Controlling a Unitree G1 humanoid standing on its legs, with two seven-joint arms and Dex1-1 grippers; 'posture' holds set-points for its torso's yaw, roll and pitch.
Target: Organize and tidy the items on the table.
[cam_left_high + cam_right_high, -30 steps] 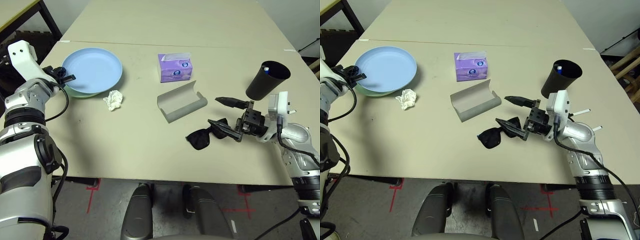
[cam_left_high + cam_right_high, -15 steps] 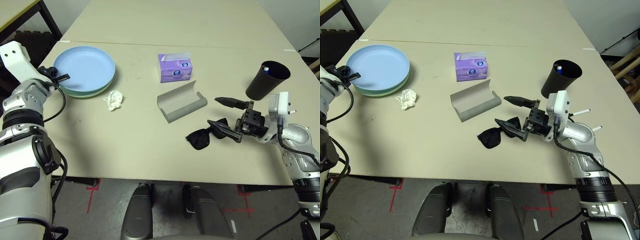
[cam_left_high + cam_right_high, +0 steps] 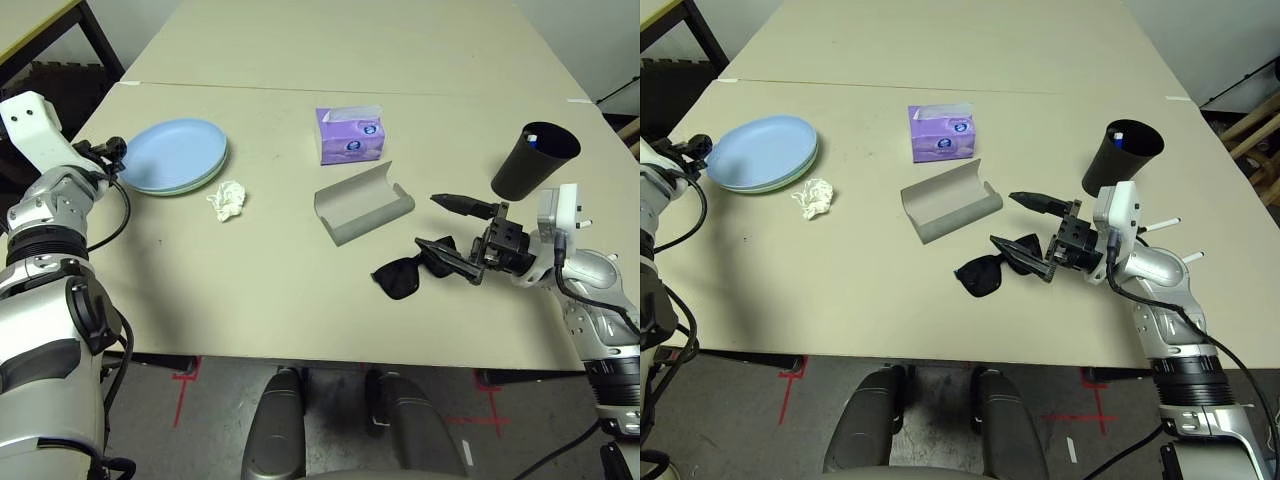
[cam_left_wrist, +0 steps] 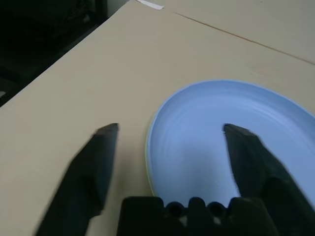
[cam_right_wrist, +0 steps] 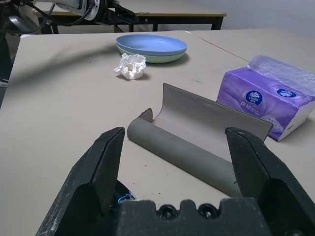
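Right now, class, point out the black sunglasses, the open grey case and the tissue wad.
black sunglasses point(image 3: 398, 279), left eye view, near lens.
grey glasses case point(image 3: 363, 207), left eye view, inner curve.
tissue wad point(image 3: 814, 197), right eye view, centre.

The purple tissue box point(image 5: 273, 101) is showing a round blue logo with white lettering, possibly "Vinda"; the smaller print beside it is proving too small to read.

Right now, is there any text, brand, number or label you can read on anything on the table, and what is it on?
Purple tissue box: two blue oval logos with white lettering on its side, too blurred to read.
Purple tissue box front, from the head camera: a dark blue emblem, too small to read.
Black cup, grey glasses case, light blue plate, black sunglasses: no markings to be seen.
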